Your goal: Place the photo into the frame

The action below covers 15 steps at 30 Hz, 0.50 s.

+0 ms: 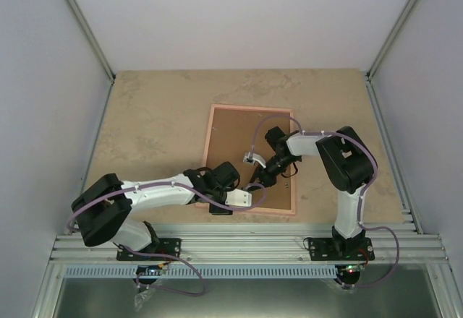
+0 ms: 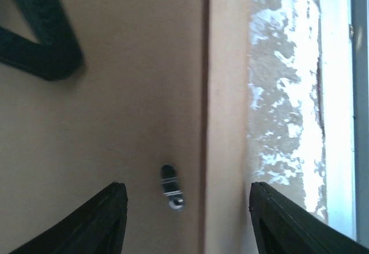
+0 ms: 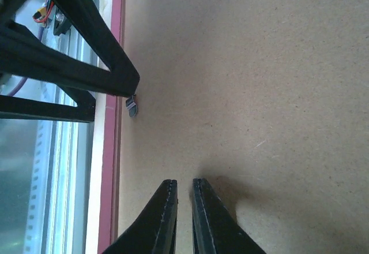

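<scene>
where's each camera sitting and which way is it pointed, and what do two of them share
Top external: above and behind the bases, looking down on the table and the frame; both arms show.
Left wrist: on the left arm, facing down at the backing board beside the frame's edge; left gripper open.
Right wrist: on the right arm, facing down at that board; right gripper nearly shut.
Both wrist views share the small metal clip.

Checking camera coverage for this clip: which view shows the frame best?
Top external: the frame shows almost whole, its pink outline clear. Left wrist catches only one edge; right wrist only a thin reddish strip.
</scene>
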{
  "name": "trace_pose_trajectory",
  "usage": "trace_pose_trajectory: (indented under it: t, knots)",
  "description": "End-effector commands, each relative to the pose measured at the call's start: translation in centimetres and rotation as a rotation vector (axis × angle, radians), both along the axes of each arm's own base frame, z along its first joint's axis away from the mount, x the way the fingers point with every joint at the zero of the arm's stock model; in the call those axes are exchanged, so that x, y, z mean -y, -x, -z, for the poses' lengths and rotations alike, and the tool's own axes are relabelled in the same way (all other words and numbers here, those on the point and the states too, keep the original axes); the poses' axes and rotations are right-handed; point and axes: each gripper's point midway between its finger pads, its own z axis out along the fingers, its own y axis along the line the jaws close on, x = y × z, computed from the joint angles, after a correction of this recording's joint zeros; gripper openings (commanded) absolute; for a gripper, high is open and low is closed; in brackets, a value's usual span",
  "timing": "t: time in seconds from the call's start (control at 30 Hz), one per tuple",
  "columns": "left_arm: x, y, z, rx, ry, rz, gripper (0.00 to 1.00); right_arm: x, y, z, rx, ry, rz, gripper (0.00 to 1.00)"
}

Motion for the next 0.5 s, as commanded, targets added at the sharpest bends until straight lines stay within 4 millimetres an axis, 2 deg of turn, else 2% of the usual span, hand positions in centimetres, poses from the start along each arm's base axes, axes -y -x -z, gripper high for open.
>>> trace_pose_trajectory:
  t: [0.0, 0.27, 0.47]
  knots:
    - [-0.4, 1.2, 1.7, -0.009, -0.046, 0.065, 0.59, 2.6, 0.9, 4.8, 0.02, 0.196, -0.034, 0.11]
    - [-1.4, 1.5, 2.8, -0.002, -0.098, 0.1, 0.44, 2.7, 0.9, 4.7, 0.028, 0.194, -0.033, 0.11]
    - [-1.4, 1.9, 2.9, -0.012, -0.1, 0.131, 0.35, 2.6, 0.9, 4.6, 0.026, 0.19, -0.031, 0.11]
